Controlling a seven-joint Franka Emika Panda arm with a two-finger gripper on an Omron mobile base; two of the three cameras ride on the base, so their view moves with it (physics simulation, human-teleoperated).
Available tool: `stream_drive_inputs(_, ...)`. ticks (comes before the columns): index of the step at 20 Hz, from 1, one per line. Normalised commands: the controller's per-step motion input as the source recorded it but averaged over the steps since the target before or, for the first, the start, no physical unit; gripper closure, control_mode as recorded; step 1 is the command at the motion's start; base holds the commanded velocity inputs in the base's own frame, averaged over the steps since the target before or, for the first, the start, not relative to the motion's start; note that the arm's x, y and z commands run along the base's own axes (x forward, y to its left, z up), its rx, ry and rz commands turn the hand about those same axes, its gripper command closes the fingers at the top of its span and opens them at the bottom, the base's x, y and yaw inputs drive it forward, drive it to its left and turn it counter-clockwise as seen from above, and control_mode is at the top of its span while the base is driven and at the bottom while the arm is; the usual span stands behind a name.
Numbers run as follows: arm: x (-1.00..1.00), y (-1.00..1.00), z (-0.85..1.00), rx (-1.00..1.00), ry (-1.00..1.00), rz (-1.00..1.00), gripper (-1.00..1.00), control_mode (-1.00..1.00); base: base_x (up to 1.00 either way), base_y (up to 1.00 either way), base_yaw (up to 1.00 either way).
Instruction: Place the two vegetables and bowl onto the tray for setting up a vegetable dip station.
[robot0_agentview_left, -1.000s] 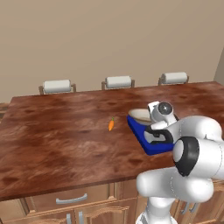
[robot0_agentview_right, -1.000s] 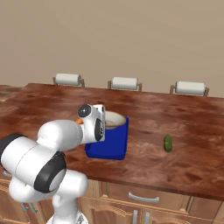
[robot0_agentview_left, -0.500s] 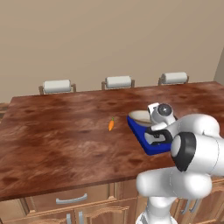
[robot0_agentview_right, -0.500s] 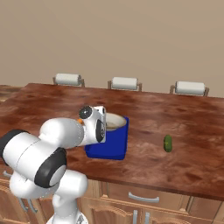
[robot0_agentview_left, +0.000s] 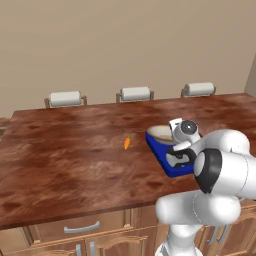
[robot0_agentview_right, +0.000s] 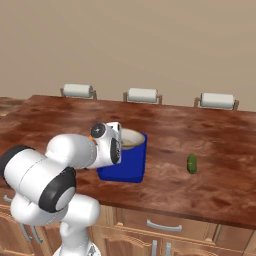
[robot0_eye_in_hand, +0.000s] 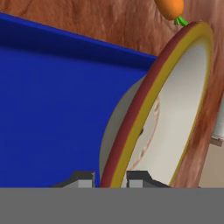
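Bowl (robot0_eye_in_hand: 175, 109) is pinched by its rim in the pincer (robot0_eye_in_hand: 111, 178), jaws clenched either side of the gold edge, its body over the far part of the blue tray (robot0_eye_in_hand: 52, 100). Risk: if let go w/ bowl tilted or overhanging tray edge, it could tip off onto worktop (robot0_agentview_left: 70, 155). Carrot (robot0_agentview_left: 127, 143) lies left of bowl; cucumber (robot0_agentview_right: 191, 163) well apart, off to pincer's right, both not yet on tray.

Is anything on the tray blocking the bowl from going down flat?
Nothing visible. The gripper pinches the bowl's rim, with the bowl over the far end of the blue tray, whose visible surface is bare. The carrot lies apart on the table.
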Motion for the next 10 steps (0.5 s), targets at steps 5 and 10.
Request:
stream_drive_inputs(5,0.00,0.00,-0.03,-0.01,-0.08,0.00,1.00,-1.00,0.00,0.00,0.00)
stream_drive_inputs(10,0.01,0.00,-0.07,-0.02,-0.01,0.00,1.00,-1.00,0.00,0.00,0.00)
